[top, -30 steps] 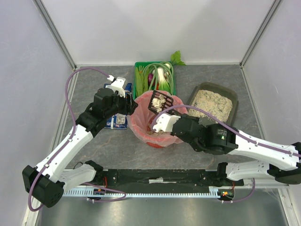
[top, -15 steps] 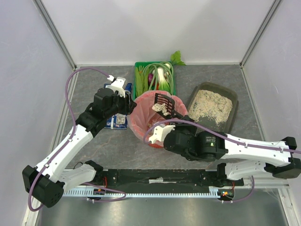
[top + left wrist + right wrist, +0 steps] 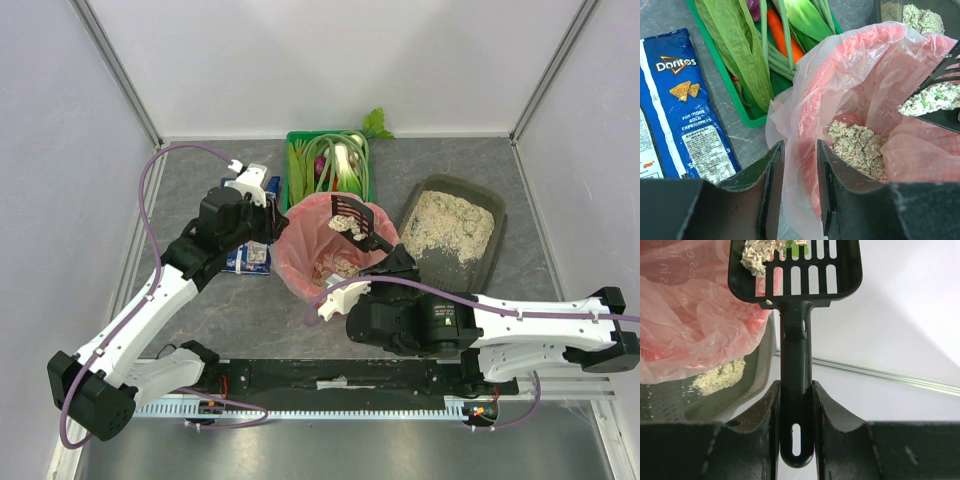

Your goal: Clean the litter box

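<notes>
Tipping noted: scoop [image 3: 796,350], clamped in right gripper [image 3: 796,390], was partly emptied ahead of its jaws into pink bag [image 3: 840,65], pinched by left gripper [image 3: 799,150]; dump judged unfinished.

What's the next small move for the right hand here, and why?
Probably tip or shake the scoop so the clump slides off. The right hand grips it by the handle over the pink bag, litter clings near one edge of the slots, and the left hand pinches the bag rim, holding it open underneath.
</notes>
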`<action>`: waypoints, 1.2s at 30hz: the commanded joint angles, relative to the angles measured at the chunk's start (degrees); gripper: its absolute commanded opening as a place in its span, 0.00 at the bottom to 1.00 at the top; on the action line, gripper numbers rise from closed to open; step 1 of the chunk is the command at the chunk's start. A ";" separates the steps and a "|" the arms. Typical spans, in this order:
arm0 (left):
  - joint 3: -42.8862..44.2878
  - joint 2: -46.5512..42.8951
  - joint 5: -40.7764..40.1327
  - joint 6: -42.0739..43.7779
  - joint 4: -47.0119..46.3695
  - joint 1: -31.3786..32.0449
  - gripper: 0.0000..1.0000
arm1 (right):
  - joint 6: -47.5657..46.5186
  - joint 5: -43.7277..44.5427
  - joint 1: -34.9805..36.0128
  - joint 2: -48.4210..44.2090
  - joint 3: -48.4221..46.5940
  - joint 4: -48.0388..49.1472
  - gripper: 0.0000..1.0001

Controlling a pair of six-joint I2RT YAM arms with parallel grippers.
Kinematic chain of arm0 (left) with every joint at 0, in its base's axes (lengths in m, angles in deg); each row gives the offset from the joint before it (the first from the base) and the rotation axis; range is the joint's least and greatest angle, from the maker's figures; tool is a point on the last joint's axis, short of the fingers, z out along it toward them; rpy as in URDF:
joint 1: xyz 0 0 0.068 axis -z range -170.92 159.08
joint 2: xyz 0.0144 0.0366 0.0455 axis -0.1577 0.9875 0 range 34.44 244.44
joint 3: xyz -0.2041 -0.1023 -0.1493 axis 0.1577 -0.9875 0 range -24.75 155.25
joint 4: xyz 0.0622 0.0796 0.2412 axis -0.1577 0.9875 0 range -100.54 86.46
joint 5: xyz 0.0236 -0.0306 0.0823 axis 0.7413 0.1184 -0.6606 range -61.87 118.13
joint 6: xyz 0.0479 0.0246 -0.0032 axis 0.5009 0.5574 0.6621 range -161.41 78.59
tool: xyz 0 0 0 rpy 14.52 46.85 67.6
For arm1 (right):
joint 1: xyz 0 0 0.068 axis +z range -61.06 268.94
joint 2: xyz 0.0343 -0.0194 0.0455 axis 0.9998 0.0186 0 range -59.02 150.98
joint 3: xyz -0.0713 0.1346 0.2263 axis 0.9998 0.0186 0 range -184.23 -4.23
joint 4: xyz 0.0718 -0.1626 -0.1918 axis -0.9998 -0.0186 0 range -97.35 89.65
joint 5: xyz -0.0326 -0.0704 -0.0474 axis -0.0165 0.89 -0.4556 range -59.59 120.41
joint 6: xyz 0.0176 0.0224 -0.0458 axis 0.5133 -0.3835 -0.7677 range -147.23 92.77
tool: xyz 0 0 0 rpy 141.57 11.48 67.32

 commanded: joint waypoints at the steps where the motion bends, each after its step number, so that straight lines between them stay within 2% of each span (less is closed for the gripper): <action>1: 0.13 0.20 1.26 0.87 -2.19 0.23 0.38 | -5.56 8.44 2.68 -1.46 2.37 2.54 0.00; 10: 0.13 0.46 1.52 0.70 -2.19 0.23 0.37 | -15.57 16.27 9.10 -2.42 5.62 8.42 0.00; 14: 0.13 0.46 1.88 0.70 -2.10 0.23 0.37 | -22.61 18.12 11.21 -3.39 9.31 14.66 0.00; 21: 0.21 -0.33 1.70 0.87 -2.02 0.23 0.37 | -22.97 17.16 11.30 -3.91 8.17 16.08 0.00; 28: 0.21 -0.51 1.96 0.87 -2.02 0.14 0.37 | -17.53 14.62 11.30 -6.02 5.72 16.43 0.00; 33: 0.21 -0.60 1.88 0.70 -2.10 0.14 0.36 | -5.58 9.26 10.43 -9.89 0.53 16.95 0.00; 36: 0.13 -0.68 2.14 0.43 -2.28 0.23 0.36 | 1.43 8.89 8.15 -11.91 -0.61 17.75 0.00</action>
